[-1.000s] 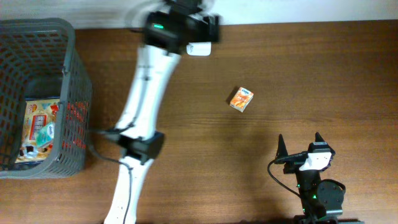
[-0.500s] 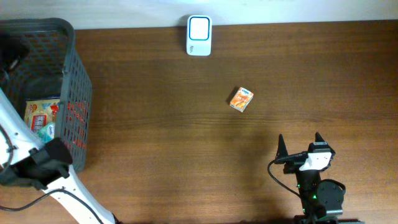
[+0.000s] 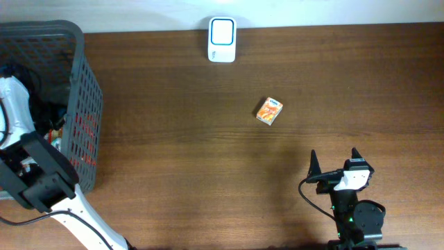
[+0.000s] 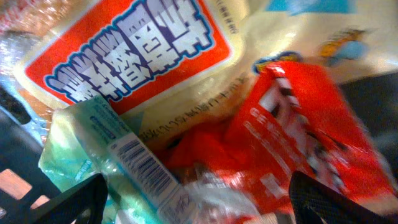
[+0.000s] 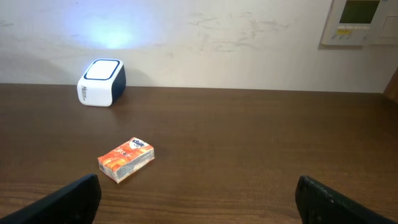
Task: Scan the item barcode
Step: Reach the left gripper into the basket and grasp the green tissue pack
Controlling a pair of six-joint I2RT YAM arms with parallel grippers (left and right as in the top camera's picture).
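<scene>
My left gripper (image 4: 199,202) is down inside the grey basket (image 3: 78,42) at the table's left, open, its fingers wide apart just above a heap of packets. Under it lie a teal packet (image 4: 93,134) with a white barcode strip (image 4: 144,163), a crumpled red packet (image 4: 298,124) and an orange-and-white packet (image 4: 137,50) with blue characters. Nothing is gripped. The white scanner (image 3: 222,39) stands at the table's back edge, and shows again as the scanner (image 5: 101,83) in the right wrist view. My right gripper (image 3: 334,161) is parked open at the front right.
A small orange box (image 3: 270,111) lies on the brown table between the scanner and my right gripper (image 5: 199,202); the right wrist view shows the box (image 5: 126,159) ahead to the left. A white wall runs behind the table.
My left arm swung from the scanner at the back edge over to the basket and dipped its gripper inside. The right arm and the orange box stayed put.
</scene>
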